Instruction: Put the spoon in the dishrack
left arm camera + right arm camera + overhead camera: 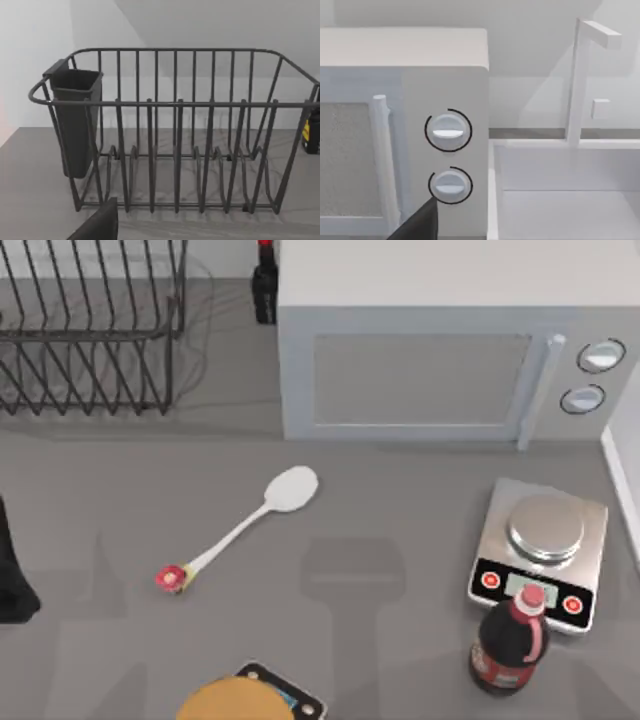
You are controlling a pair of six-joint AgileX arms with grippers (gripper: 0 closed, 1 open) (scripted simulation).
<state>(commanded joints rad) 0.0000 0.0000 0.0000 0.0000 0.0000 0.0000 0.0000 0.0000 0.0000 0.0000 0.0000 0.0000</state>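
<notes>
The spoon [243, 528] lies flat on the grey table near the middle; it is white, with its oval bowl toward the microwave and its red-and-yellow knob [172, 578] toward the front left. The dishrack [90, 330], black wire with upright tines, stands at the back left and holds nothing; the left wrist view faces the dishrack [175, 130] with its dark cutlery cup [75, 120]. My left arm [12, 575] sits at the table's left edge, well left of the spoon, and a dark part of my left gripper [97, 225] shows. My right gripper [417, 224] faces the microwave's knobs.
A white microwave [420, 370] stands at the back, behind the spoon. A dark bottle [264, 285] is between it and the rack. At the right stand a kitchen scale [545, 550] and a cola bottle [510, 640]. A tan round thing [235, 702] sits at the front edge.
</notes>
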